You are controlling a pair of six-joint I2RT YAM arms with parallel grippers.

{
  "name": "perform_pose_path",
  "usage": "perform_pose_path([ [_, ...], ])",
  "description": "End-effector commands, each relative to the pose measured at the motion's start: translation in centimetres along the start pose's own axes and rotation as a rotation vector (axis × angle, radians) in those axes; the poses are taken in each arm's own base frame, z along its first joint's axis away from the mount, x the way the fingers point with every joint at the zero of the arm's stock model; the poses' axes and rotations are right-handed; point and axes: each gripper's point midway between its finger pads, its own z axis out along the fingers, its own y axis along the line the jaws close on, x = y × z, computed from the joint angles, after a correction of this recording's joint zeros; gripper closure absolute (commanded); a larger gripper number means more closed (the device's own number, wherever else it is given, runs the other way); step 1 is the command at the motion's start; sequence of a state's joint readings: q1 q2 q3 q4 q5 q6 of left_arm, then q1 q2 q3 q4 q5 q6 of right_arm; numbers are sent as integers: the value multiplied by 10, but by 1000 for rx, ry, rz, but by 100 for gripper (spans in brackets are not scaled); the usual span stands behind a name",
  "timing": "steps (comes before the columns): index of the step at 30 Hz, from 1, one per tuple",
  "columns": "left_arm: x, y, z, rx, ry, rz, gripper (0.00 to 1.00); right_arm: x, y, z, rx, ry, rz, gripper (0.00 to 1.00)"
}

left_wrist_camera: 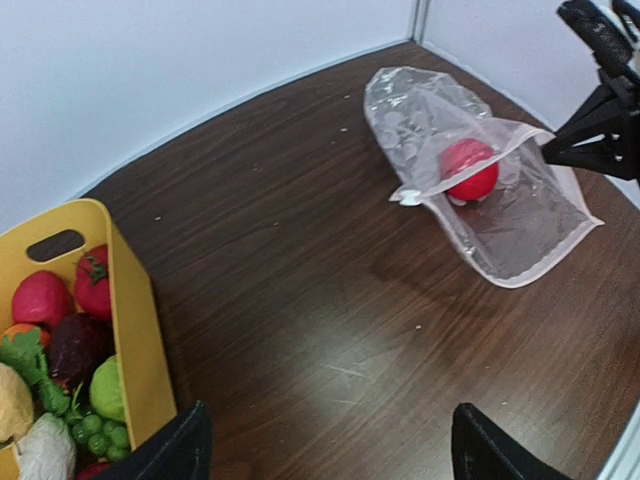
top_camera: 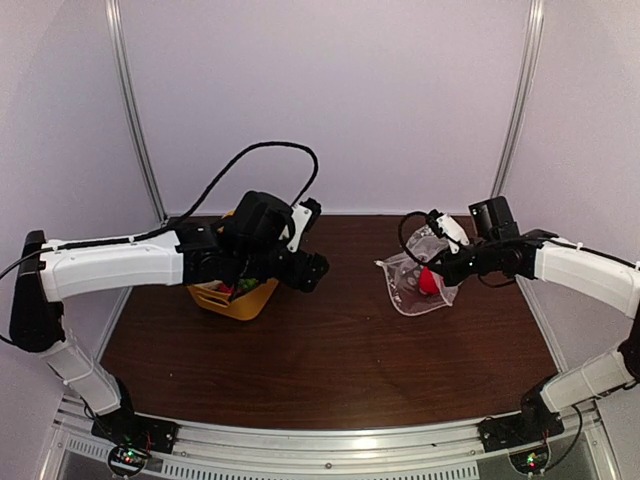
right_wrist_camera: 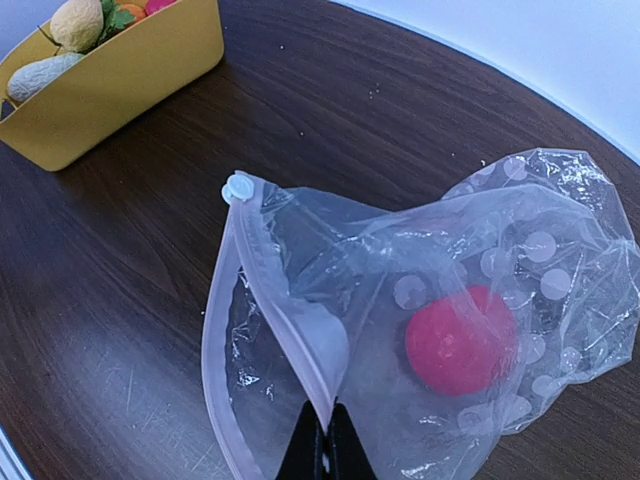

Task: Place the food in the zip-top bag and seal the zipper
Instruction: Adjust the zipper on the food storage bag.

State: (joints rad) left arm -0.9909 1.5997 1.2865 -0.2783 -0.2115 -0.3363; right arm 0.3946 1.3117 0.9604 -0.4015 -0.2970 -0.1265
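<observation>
The clear zip-top bag (top_camera: 415, 282) lies on the table's right side with its mouth open toward the front. One red round food (top_camera: 428, 280) is inside it; it also shows in the right wrist view (right_wrist_camera: 462, 340). My right gripper (right_wrist_camera: 325, 440) is shut on the upper zipper (right_wrist_camera: 290, 330) edge and holds the mouth lifted. A white slider tab (right_wrist_camera: 238, 187) sits at the zipper's end. My left gripper (left_wrist_camera: 330, 450) is open and empty above bare table, just right of the tub. Several foods (left_wrist_camera: 60, 340) lie in the tub.
The yellow tub (left_wrist_camera: 135, 330) stands left of centre, under my left arm (top_camera: 120, 262). Dark wooden table (top_camera: 340, 350) lies between tub and bag. White walls close in the back and both sides.
</observation>
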Motion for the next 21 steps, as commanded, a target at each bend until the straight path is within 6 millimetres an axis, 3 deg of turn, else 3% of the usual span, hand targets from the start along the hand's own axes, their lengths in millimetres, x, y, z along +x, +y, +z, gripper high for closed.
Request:
perform_pose_path([
  [1,5,54,-25,-258,28,55,16,-40,13,-17,-59,-212,-7,100],
  [6,13,111,-41,-396,82,-61,16,-21,11,-10,-57,-200,-8,100],
  [13,31,184,-61,-535,179,-198,17,-40,-4,-43,40,-294,-39,100],
  [18,37,234,-54,-609,228,-255,18,-42,-8,-53,52,-313,-43,100],
  [21,35,249,-38,-605,262,-234,18,-41,-8,-54,48,-315,-46,100],
])
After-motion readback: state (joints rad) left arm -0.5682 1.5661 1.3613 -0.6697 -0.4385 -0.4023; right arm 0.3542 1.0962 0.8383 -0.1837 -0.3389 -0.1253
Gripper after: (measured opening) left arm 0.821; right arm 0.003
